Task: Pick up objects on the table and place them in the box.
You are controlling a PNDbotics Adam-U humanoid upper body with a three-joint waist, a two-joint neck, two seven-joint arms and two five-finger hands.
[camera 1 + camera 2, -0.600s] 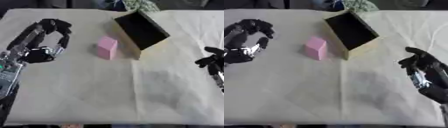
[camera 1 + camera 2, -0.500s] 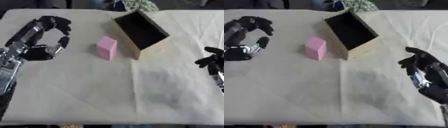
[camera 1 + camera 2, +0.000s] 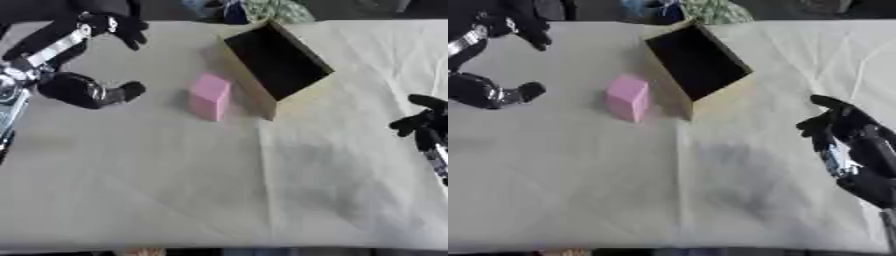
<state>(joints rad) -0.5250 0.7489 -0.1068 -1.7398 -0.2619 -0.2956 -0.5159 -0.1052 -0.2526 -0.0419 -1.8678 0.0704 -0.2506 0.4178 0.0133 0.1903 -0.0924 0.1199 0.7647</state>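
A pink block (image 3: 210,96) stands on the cream cloth just left of a tan box (image 3: 276,62) that stands upright on its base, its dark opening facing up. My left hand (image 3: 70,70) hovers at the upper left, open, fingers spread toward the far edge and thumb pointing at the block, a hand's width left of it. My right hand (image 3: 852,150) hovers open at the right edge, fingers up, holding nothing.
The cream tablecloth (image 3: 219,190) covers the whole table. Green and blue items (image 3: 254,9) lie beyond the far edge behind the box.
My left hand has risen and shifted toward the far left corner, its thumb now reaching toward the pink block. The right hand, block and box stay where they were.
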